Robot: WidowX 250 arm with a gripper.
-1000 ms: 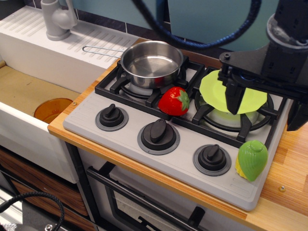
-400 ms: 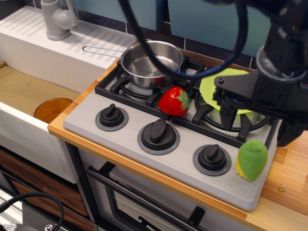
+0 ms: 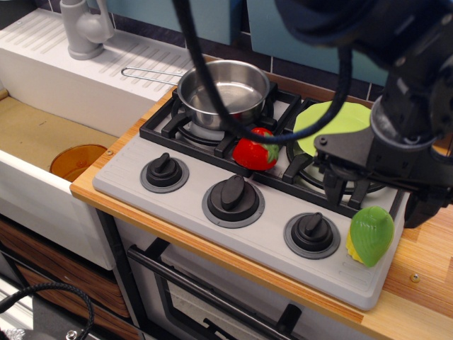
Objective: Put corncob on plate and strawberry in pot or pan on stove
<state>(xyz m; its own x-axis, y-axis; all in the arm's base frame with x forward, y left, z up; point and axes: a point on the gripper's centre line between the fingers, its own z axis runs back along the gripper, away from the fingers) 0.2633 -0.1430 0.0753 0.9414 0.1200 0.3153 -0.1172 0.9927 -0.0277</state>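
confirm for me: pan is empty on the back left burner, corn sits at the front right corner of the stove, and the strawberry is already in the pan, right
Not quite. The strawberry is not in the pan; it sits on the stove in front of the pan, at the edge of the burner grate, as the observation.image view shows. The rest holds: the pan is empty on the back left burner, and the corn sits at the stove's front right corner.

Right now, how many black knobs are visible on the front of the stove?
3, in a row along the stove front: the left knob, the middle knob, and the right knob beside the corncob. None appears hidden.
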